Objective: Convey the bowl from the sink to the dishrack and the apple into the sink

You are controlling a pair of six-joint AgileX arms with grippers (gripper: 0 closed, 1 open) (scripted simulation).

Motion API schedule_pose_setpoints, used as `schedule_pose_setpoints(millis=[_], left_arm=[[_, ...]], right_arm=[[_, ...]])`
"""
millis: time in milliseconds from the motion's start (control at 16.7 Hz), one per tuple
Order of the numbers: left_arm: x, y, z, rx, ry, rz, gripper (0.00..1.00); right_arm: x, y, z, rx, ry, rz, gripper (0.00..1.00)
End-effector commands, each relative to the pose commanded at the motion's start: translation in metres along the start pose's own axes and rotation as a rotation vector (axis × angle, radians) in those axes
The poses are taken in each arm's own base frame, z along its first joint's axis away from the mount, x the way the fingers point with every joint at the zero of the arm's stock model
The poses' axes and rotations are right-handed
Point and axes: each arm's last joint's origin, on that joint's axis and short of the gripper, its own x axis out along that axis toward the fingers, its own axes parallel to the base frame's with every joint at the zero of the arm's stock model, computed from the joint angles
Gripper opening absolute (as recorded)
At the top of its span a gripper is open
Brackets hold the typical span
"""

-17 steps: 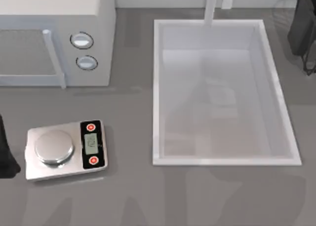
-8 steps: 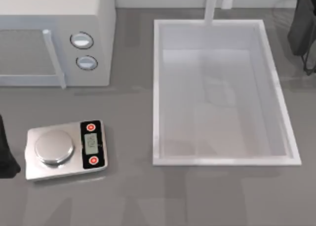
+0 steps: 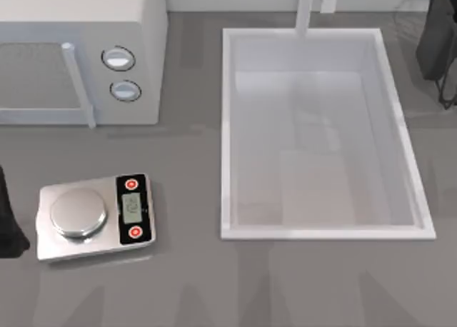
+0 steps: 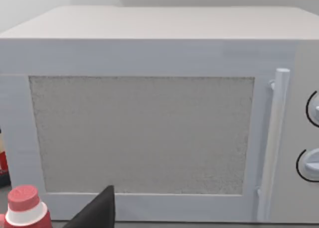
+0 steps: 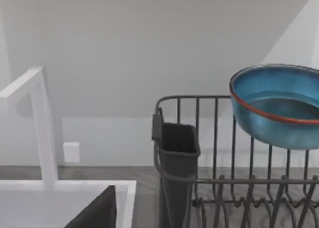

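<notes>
The blue bowl (image 5: 276, 106) with its reddish rim sits tilted at the top of the dishrack (image 5: 234, 180), apart from the dark finger (image 5: 99, 210) of my right gripper. The white sink (image 3: 227, 127) holds nothing. Its pale faucet (image 3: 305, 9) stands at the back rim. My right arm (image 3: 439, 34) is out of the top view. My left arm (image 3: 6, 223) is parked at the left edge, facing the microwave. The apple is out of view.
A white microwave (image 3: 78, 52) fills the back left. A silver scale (image 3: 93, 216) with red buttons lies at the front left. A dark cutlery holder (image 5: 177, 158) hangs on the rack's end. A red-capped bottle (image 4: 22, 208) stands before the microwave.
Shadows across the sink floor and the front of the table have shifted. The cutlery holder at the back right has not moved. The left arm has not moved.
</notes>
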Motion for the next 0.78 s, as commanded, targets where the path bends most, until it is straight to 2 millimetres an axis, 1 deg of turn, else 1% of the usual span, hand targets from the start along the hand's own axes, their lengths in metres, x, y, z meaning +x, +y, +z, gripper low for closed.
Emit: schedule_pose_setpoints(millis=[180, 360, 480, 780], left_arm=[[0.0, 0.0, 0.0, 0.0, 0.0, 0.0, 1.0], [0.0, 0.0, 0.0, 0.0, 0.0, 0.0, 1.0], [0.0, 0.0, 0.0, 0.0, 0.0, 0.0, 1.0], [0.0, 0.0, 0.0, 0.0, 0.0, 0.0, 1.0]], right_arm=[[-0.019, 0.004, -0.031, 0.003, 0.007, 0.002, 1.0], [-0.025, 0.006, -0.054, 0.004, 0.025, 0.004, 1.0], [-0.025, 0.007, -0.06, 0.004, 0.032, 0.005, 1.0], [-0.025, 0.007, -0.06, 0.004, 0.032, 0.005, 1.0]])
